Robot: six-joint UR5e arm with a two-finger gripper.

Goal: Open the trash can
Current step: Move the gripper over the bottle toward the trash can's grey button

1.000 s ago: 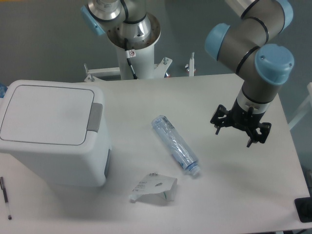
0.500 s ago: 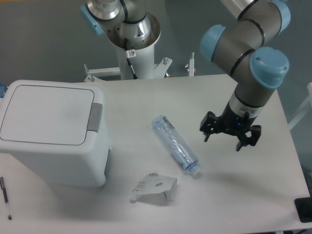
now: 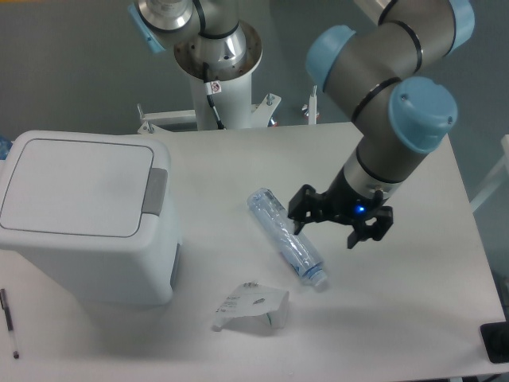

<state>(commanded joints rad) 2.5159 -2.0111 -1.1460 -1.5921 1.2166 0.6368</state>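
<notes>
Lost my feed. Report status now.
Gripper open, empty, above table. Trash can lid shut, untouched. Clear bottle lies between them.

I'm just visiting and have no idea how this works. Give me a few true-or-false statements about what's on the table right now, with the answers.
1. The trash can has its lid shut. True.
2. The gripper is pressing the grey push-button tab. False: it hangs well to the right of the can, near the clear bottle.
3. The clear bottle stands upright. False: it lies on its side on the table.
4. A crumpled carton lies in front of the bottle, nearer the camera. True.
5. The gripper holds the bottle. False: its fingers are spread and hold nothing.
</notes>
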